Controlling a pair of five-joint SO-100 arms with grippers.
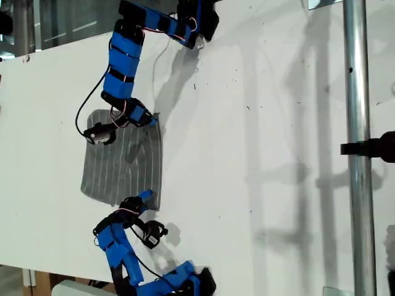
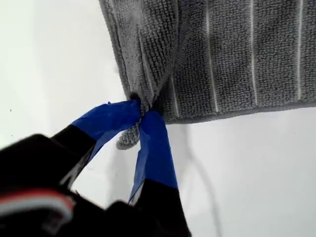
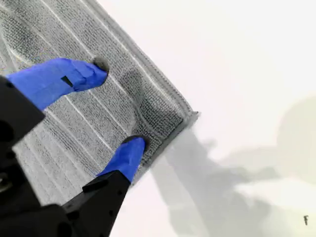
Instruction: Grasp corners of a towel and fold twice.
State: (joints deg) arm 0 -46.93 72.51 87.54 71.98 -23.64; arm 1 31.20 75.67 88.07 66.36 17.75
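In the exterior view you see the towel [image 1: 120, 163] flat on the white table [image 1: 259, 154], toward the exterior view's left, with a metal pole [image 1: 355, 154] at the right. My first gripper [image 1: 146, 196] and my second gripper [image 1: 150, 121] sit at its two right-hand corners.

The first wrist view shows you more: my first gripper [image 2: 140, 112] is clenched on one corner [image 2: 127, 139] of the towel [image 2: 237, 59].

In the second wrist view my second gripper [image 3: 118, 104] is spread wide on the towel [image 3: 74, 113], just short of another corner [image 3: 190, 116].

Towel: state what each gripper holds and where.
My first gripper is pinched shut on a corner of the towel. My second gripper straddles another corner, open, holding nothing.
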